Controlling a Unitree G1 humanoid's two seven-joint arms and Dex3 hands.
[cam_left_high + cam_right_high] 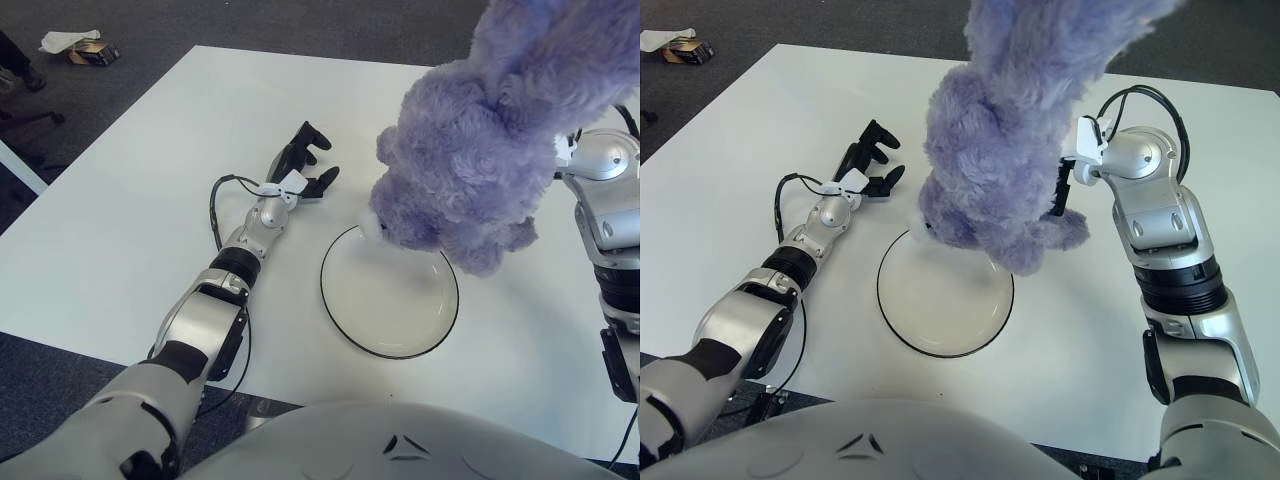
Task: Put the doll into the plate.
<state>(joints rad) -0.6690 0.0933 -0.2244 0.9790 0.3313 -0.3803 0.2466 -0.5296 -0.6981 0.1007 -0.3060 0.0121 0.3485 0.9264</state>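
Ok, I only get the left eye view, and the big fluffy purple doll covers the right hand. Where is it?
Observer: In the right eye view, the right hand shows at the purple plush doll's right side, its black fingers pressed into the fur.
Operator: I can see the left hand open, beside the plate. Is the right arm over the plate?
Observer: No. The right eye view shows the whole right forearm, to the right of the plate, over the white table.

Purple plush doll [480, 150] seemingly above white plate [390, 305]
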